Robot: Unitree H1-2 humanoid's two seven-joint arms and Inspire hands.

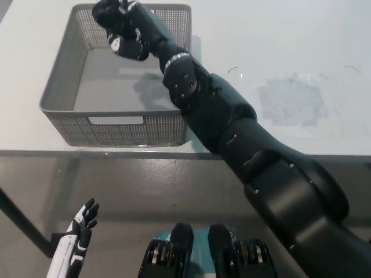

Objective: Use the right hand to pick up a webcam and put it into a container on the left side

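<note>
Head view | right hand (119, 26) over basket (61, 92) | no legible writing

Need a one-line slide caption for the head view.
Black right hand over the grey basket.

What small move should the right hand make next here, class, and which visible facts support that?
Probably go back for the webcam. The black right hand is over the far end of the grey basket, half closed with nothing in it. The basket floor below looks bare. The white left hand rests low.
</note>
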